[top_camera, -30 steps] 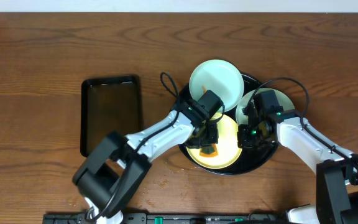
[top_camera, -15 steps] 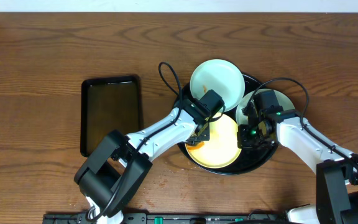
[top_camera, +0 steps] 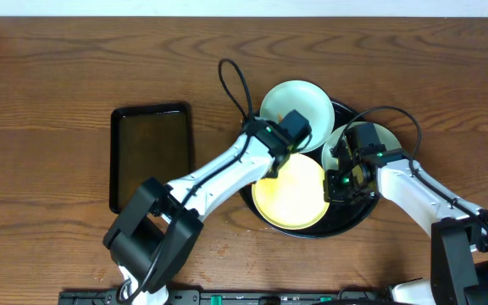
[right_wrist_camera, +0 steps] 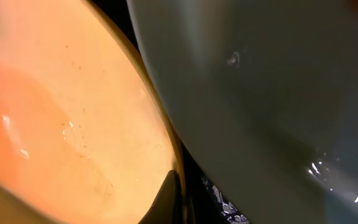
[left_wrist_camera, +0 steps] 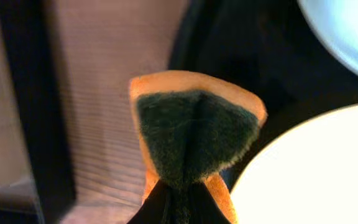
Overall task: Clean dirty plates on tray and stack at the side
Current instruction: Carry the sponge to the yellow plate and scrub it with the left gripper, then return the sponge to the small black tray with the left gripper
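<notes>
On the round black tray [top_camera: 356,219], your three plates lie close together. The yellow plate [top_camera: 291,195] is at the front, one mint plate [top_camera: 286,106] is at the back, and the second mint plate [top_camera: 385,134] is on the right, mostly under the right arm.

Your left claw [top_camera: 276,161] hangs at the yellow plate's upper-left edge, just in front of the back mint plate. Its wrist view shows the claw [left_wrist_camera: 176,198] pinched tight on an orange sponge [left_wrist_camera: 194,140], whose dark green scrub face is turned to the camera. The sponge sits over the tray's left side, just beside the yellow plate's rim [left_wrist_camera: 316,168]. You cannot tell whether the two touch.

Your right claw [top_camera: 335,182] is at the yellow plate's right edge, where that plate meets the right mint plate. Its wrist view shows only one dark fingertip [right_wrist_camera: 171,198] against the yellow rim, but the jaws are shut.

A rectangular black tray [top_camera: 151,157] lies on the wooden bench [top_camera: 58,85], well to the left.
</notes>
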